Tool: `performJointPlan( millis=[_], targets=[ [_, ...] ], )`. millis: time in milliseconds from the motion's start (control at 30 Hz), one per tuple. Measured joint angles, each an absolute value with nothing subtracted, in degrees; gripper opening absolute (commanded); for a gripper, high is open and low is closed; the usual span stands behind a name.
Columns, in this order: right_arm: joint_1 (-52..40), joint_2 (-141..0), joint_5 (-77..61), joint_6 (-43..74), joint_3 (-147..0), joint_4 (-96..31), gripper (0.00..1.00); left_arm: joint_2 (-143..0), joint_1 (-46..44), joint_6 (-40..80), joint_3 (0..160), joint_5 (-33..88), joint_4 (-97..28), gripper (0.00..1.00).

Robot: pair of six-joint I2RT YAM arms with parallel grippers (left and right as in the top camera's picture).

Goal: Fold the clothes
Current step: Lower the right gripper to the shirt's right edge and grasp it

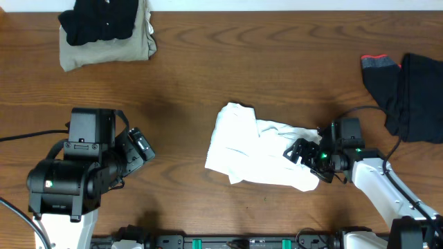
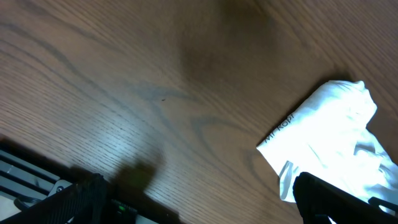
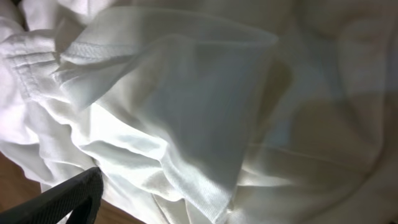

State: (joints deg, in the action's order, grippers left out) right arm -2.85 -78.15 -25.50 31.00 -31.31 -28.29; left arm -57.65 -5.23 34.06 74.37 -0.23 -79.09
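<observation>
Where the right claw [image 1: 299, 152] hangs, the white shirt [image 1: 242, 149] lies crumpled.

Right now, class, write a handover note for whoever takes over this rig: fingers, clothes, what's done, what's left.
Left fingers: open, empty, over bare table, apart from the shirt.
Right fingers: at the shirt's right edge; open, not gripping.
Shirt: mid-table, bunched.
Done: black piece stacked on khaki piece, far left corner.
Left: shirt, then black heap at right edge.

Overhead plus 2 wrists (shirt [image 1: 249, 149] shared)
</observation>
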Motion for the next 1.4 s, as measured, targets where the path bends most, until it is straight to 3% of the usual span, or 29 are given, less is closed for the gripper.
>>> performJointPlan(
  millis=[233, 567, 900, 1400],
  targets=[
    [-2.85, -78.50, -22.28, 30.74, -33.23, -33.08, 0.99, -57.65, -5.23, 34.06, 74.37, -0.23, -79.09, 0.98],
    [-1.93, -79.77, -10.13, 29.30, -45.91, -53.17, 0.98, -57.65, -5.23, 34.06, 74.32, -0.25, -79.09, 0.98],
    [-1.83, -80.95, -6.15, 25.06, -46.65, -49.41, 0.99, -58.50, -5.23, 34.06, 74.32, -0.25, -79.09, 0.98],
    [-1.83, -87.11, -11.20, 21.78, -45.01, -44.01, 0.99, -58.57, -5.23, 34.06, 74.32, -0.23, -79.09, 0.98]
  ],
)
